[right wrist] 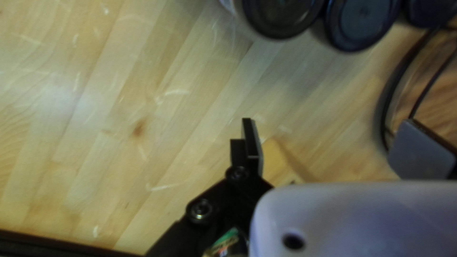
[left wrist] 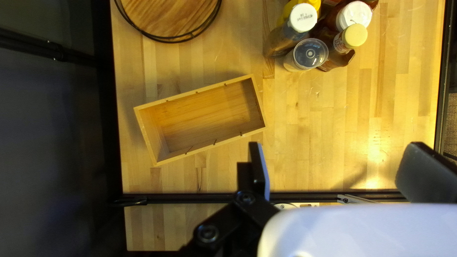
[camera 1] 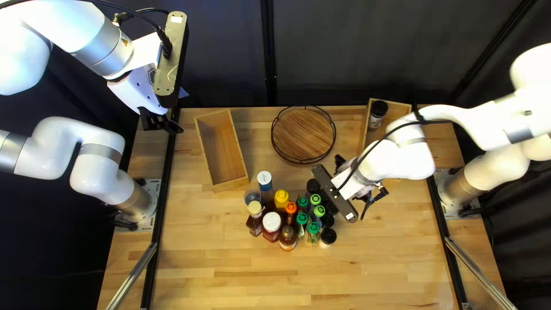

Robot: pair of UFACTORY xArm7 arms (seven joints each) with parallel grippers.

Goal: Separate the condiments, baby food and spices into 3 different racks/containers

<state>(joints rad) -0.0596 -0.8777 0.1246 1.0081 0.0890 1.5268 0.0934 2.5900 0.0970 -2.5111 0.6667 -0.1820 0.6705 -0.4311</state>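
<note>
Holds left gripper and right gripper spread open at a striped wooden table with black rails, dark curtain behind.

In the left wrist view, one white cap carries small dark print in two short lines. In the top left view, the left arm bears a little yellow sign. The black-capped jar in the right box has a label, too small for reading.
</note>
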